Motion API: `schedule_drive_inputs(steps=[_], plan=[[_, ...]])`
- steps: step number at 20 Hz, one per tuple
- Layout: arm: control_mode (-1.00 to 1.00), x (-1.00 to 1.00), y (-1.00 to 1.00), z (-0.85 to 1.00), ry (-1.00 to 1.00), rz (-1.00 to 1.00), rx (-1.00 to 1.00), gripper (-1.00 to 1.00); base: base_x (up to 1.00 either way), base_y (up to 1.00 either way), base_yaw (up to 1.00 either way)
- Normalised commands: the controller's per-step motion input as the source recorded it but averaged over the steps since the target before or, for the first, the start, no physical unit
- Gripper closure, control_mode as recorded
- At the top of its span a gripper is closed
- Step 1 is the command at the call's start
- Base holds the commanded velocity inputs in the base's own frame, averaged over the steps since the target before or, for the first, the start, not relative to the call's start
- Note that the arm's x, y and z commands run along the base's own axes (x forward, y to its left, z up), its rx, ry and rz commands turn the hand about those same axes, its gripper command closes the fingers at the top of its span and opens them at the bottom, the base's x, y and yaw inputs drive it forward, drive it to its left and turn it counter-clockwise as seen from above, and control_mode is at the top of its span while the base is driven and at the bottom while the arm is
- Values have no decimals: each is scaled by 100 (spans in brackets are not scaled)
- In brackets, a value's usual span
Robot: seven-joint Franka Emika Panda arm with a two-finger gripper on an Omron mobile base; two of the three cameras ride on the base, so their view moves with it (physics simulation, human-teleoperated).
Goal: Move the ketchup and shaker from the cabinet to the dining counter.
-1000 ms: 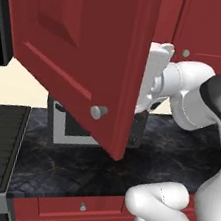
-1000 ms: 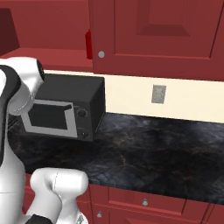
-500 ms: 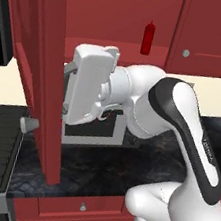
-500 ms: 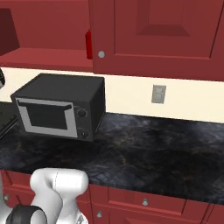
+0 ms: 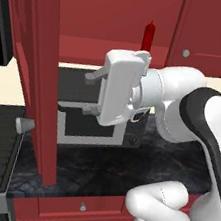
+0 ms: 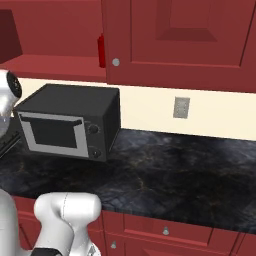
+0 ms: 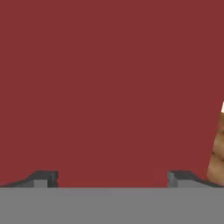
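On the shelf, ketchup (image 5: 148, 36) upright.

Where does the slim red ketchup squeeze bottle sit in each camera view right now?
Left base view: ketchup bottle top centre, on the open cabinet's red shelf, above the white hand.
Right base view: a red sliver upper left, at the closed door's edge.
Hand view: not in it.
Shared landmark: grey microwave below.

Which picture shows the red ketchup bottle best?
The left base view: the ketchup stands upright on the cabinet shelf, nozzle clear, behind the arm. The right base view catches just a red sliver beside the closed door. The hand view faces flat red wood.
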Motion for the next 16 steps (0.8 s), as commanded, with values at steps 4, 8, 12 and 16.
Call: schedule_drive_inputs(steps=[4, 8, 12, 16], plan=[[-100, 0, -100, 12, -8, -22, -19, -100, 0, 0, 0], [-100, 0, -94, 21, -13, -22, -20, -100, 0, 0, 0], [-100, 0, -76, 28, -15, -28, -23, -100, 0, 0, 0], [-100, 0, -73, 29, -14, -28, -25, -100, 0, 0, 0]])
